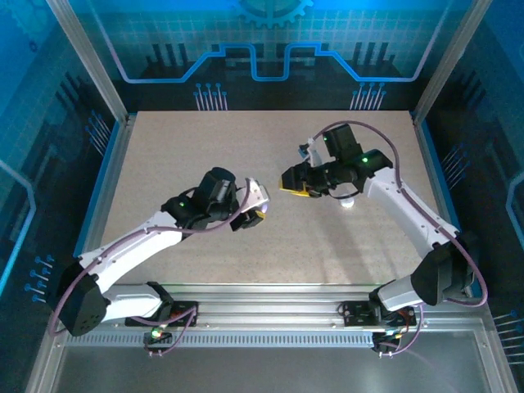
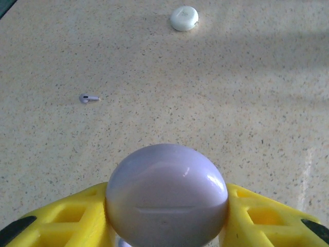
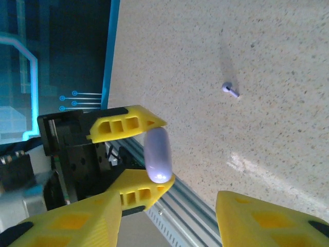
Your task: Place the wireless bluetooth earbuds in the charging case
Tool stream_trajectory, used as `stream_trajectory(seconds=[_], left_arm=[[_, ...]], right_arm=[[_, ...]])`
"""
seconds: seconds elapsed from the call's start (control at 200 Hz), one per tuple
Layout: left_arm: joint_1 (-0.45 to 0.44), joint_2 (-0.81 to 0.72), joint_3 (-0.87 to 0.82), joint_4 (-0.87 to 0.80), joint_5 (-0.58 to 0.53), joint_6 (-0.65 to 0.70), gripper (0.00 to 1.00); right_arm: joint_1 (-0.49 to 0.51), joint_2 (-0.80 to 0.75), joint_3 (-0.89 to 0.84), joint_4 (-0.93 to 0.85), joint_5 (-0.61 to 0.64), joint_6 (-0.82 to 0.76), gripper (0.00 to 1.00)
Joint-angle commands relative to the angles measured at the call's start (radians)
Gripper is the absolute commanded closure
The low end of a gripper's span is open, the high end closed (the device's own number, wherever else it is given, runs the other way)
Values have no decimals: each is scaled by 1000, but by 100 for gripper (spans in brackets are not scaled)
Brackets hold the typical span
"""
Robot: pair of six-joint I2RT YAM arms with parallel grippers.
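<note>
Top view: left claw [image 1: 259,214] and right claw [image 1: 295,185] face each other near mid-tabletop [image 1: 180,155], well clear of every edge. Left wrist view: left claw clamped on the charging case [image 2: 167,190], seam line level. One earbud [image 2: 88,98] lies beyond on bare surface, stem pointing right, and a white round piece [image 2: 184,18] sits farther off. Right wrist view: right claw stands apart, nothing between (case edge-on, long axis upright); earbud stem points lower right.

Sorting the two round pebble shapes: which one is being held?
The lavender case, clamped in the left gripper; the white one lies loose on the table.
</note>
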Motion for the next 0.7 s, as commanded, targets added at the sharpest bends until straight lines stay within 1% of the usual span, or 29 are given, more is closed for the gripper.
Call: stream_trajectory(seconds=[0.0, 0.135, 0.395, 0.695], left_arm=[[-15, -45, -27, 62, -47, 79, 59], [-23, -72, -48, 91, -53, 94, 59], [-36, -79, -53, 94, -61, 98, 59], [-43, -88, -59, 102, -71, 91, 59]], right_arm=[[40, 5, 5, 6, 24, 46, 49], [63, 25, -3, 10, 17, 58, 50], [107, 91, 19, -12, -16, 53, 50], [143, 144, 57, -2, -35, 25, 57]])
